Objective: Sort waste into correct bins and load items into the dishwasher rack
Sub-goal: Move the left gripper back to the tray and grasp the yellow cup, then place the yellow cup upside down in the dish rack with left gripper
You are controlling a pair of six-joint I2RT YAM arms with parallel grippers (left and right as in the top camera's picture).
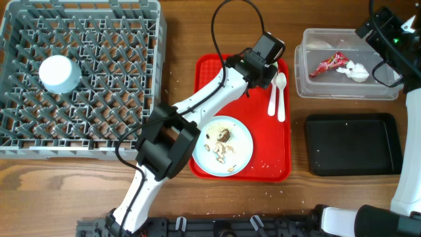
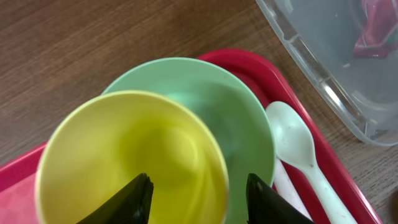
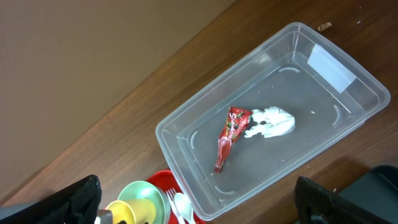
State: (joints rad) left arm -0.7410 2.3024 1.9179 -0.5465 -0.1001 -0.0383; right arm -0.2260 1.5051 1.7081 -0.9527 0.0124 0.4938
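Note:
My left gripper (image 2: 199, 199) is open around the right wall of the small yellow cup (image 2: 124, 155), one finger inside it and one outside. The cup sits in the pale green bowl (image 2: 242, 124) at the far right corner of the red tray (image 1: 210, 72). The white spoon (image 1: 281, 92) and fork (image 1: 272, 99) lie beside them. The white plate (image 1: 243, 141) carries food scraps (image 1: 222, 138). My right gripper (image 3: 199, 205) is open and empty above the clear tub (image 3: 186, 130), which holds the red wrapper (image 3: 230, 134) and the tissue (image 3: 272, 122).
The grey dishwasher rack (image 1: 99, 99) fills the left side, with the light blue bowl (image 1: 59, 74) upside down in it. The black tray (image 1: 352, 143) lies in front of the tub at the right. Crumbs dot the white plate.

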